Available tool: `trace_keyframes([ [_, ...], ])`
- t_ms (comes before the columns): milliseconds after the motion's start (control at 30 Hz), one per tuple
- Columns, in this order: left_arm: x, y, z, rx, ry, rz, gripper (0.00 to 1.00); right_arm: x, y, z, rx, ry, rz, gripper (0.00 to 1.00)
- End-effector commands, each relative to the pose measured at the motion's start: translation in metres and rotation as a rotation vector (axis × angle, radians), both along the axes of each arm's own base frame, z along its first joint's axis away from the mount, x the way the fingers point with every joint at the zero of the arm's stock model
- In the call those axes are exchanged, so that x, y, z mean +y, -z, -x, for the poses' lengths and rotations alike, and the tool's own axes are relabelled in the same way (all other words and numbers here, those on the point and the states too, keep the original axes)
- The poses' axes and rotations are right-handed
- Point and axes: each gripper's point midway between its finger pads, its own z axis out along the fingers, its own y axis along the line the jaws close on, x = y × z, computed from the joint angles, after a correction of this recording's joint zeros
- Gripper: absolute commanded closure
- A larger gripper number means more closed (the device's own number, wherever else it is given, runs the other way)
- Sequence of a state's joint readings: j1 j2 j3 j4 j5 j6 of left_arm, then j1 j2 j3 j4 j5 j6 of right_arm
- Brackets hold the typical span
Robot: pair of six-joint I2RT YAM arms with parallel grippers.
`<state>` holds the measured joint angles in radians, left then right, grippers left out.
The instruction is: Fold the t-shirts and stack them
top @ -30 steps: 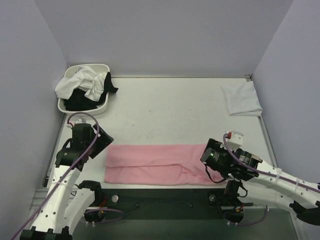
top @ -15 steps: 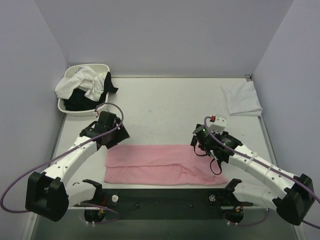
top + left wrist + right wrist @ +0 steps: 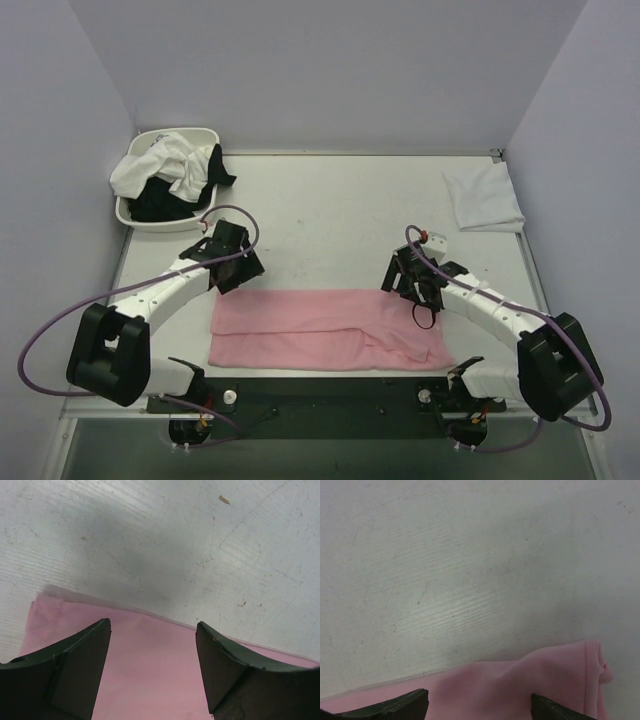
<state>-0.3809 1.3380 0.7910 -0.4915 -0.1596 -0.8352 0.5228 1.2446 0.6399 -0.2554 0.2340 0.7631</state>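
Top external view, near to far.

1. Pink t-shirt [image 3: 320, 328]: lies at the near edge of the bench [image 3: 340, 200], folded into a long flat band. I judge the cross folds and stacking are not yet done.
2. My left hand [image 3: 238, 278] and right hand [image 3: 403, 280]: both spread and holding nothing. My arms are reached forward, tips low over the band's far corners.
3. Folded white t-shirt [image 3: 483, 198]: far right.
4. Crumpled white t-shirt [image 3: 160, 165] and black t-shirt [image 3: 160, 200]: heaped in the basin [image 3: 190, 132], far left, not yet folded.
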Motion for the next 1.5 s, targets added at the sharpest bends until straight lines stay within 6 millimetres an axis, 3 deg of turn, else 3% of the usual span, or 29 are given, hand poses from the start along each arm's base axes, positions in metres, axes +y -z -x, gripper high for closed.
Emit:
trace_keyframes([
  [0, 0.004, 0.006, -0.015, -0.037, -0.038, -0.025, 0.22, -0.006, 0.013, -0.002, 0.015, 0.014, -0.019, 0.18],
  [133, 0.013, 0.018, -0.013, -0.016, -0.066, -0.040, 0.22, -0.025, 0.037, 0.013, 0.076, 0.078, -0.030, 0.18],
  [233, 0.019, 0.027, -0.008, 0.008, -0.089, -0.040, 0.22, -0.030, 0.038, 0.018, 0.082, 0.120, -0.017, 0.20],
  [467, 0.028, 0.030, -0.002, 0.001, -0.127, -0.046, 0.23, -0.034, 0.042, 0.017, 0.096, 0.165, 0.002, 0.18],
  [667, 0.035, 0.034, 0.005, -0.005, -0.160, -0.055, 0.23, -0.037, 0.051, 0.005, 0.114, 0.206, 0.006, 0.15],
  [833, 0.040, 0.031, 0.008, -0.021, -0.222, -0.014, 0.23, -0.026, 0.053, -0.025, 0.142, 0.212, -0.042, 0.14],
  [1000, 0.021, 0.008, 0.001, -0.105, -0.190, 0.102, 0.24, -0.010, 0.052, -0.062, 0.156, 0.168, -0.049, 0.14],
  [1033, 0.018, 0.001, -0.001, -0.121, -0.182, 0.115, 0.24, -0.002, 0.045, -0.076, 0.136, 0.156, -0.068, 0.14],
  [1200, 0.010, -0.001, 0.008, -0.113, -0.162, 0.134, 0.25, 0.015, 0.048, -0.112, 0.158, 0.128, -0.093, 0.14],
  [1267, 0.001, 0.003, 0.016, -0.117, -0.148, 0.157, 0.25, 0.030, 0.039, -0.135, 0.139, 0.085, -0.129, 0.14],
  [1333, -0.007, 0.003, 0.020, -0.126, -0.140, 0.168, 0.25, 0.038, 0.046, -0.146, 0.171, 0.052, -0.127, 0.14],
  [1367, -0.016, 0.002, 0.026, -0.123, -0.111, 0.168, 0.25, 0.047, 0.032, -0.168, 0.127, 0.029, -0.135, 0.14],
  [1433, -0.024, -0.006, 0.027, -0.147, -0.097, 0.173, 0.26, 0.057, 0.041, -0.176, 0.165, -0.036, -0.123, 0.13],
  [1467, -0.035, -0.011, 0.032, -0.154, -0.061, 0.171, 0.26, 0.068, 0.024, -0.199, 0.116, -0.055, -0.141, 0.13],
])
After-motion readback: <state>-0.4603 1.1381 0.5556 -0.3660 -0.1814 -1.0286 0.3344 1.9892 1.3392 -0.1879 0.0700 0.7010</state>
